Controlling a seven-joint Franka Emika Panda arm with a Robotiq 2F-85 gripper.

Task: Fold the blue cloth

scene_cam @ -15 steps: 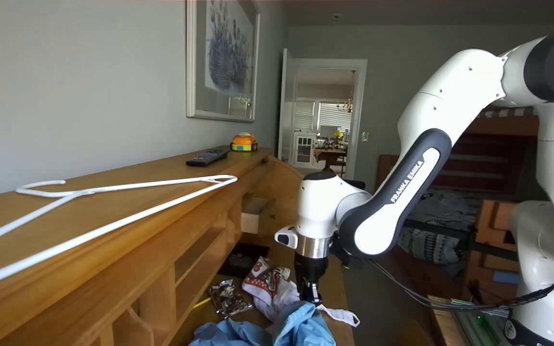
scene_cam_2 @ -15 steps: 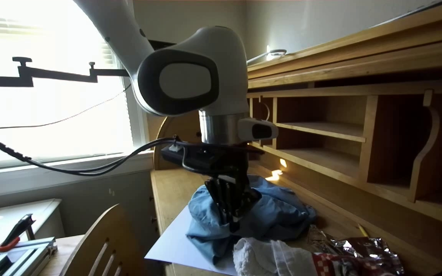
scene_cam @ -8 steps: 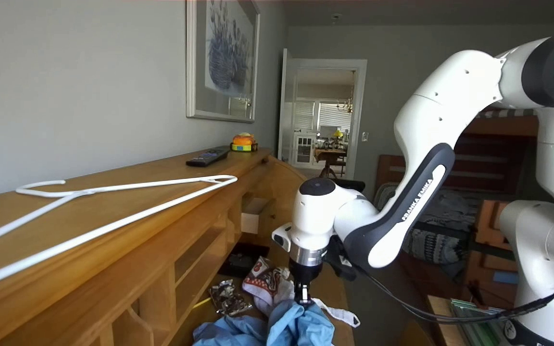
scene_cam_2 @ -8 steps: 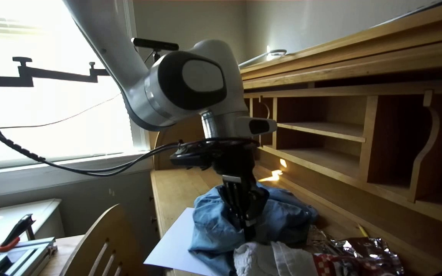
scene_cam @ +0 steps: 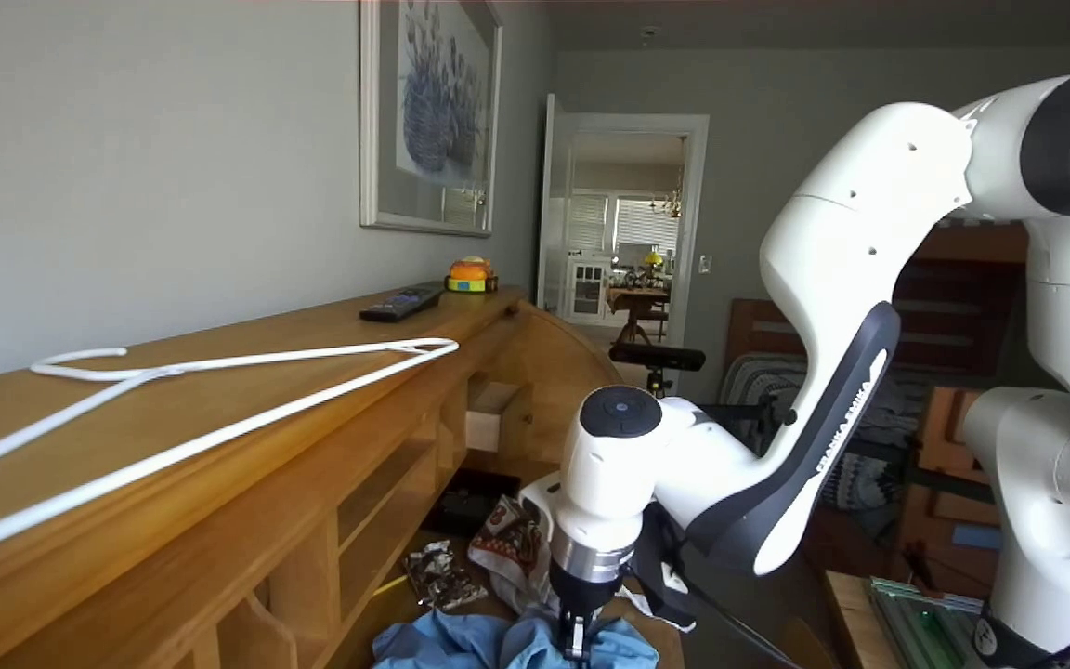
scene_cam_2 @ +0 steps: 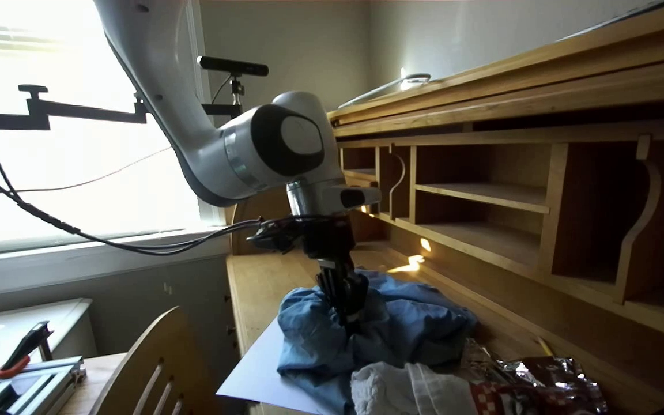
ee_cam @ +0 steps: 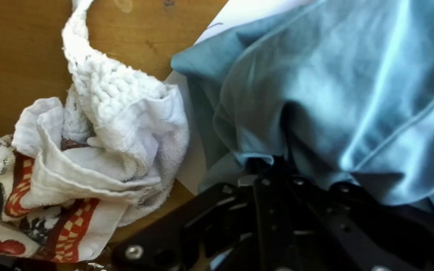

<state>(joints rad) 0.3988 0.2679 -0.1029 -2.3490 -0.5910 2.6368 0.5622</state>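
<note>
the gripper (ee_cam: 268, 168) clenches a fold of the rumpled blue cloth (ee_cam: 330, 94), which lies partly over white paper (scene_cam_2: 266, 369) on the bench (scene_cam_2: 268, 279) beside a cherry-print kitchen towel (ee_cam: 100, 162).

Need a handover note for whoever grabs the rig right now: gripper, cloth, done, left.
Gripper: looks shut on a bunched part of the blue cloth.
Cloth: rumpled on the desk, partly over a white sheet of paper; crochet-topped patterned towel beside it.
Done: cloth apparently gripped; no neat fold visible.
Left: probably bring the held part across, release, flatten.
</note>
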